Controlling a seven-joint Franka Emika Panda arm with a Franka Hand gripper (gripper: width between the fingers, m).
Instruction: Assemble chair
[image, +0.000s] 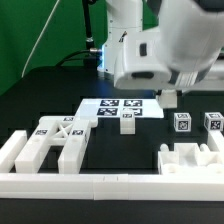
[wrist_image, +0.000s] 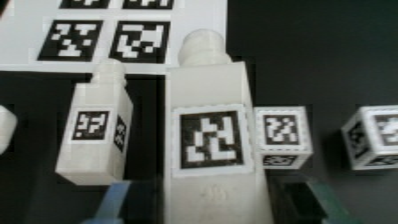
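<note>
On the exterior view's left lies a slotted chair slab (image: 55, 148). Right of centre, beside the marker board (image: 125, 106), the gripper (wrist_image: 214, 195) is half closed on the pegged bar (wrist_image: 215, 135), apparently clamping its flat sides. A tagged cube (image: 182, 122) stands to the right. The plastic looks light, rigid and slick, so the bar's broad flanks suit gripping best.

Bare table (image: 125, 150) mid-front, slab pieces (image: 50, 145) crowding the exterior view's left, tagged blocks (image: 182, 122) right, rail (image: 110, 185) fencing front.
</note>
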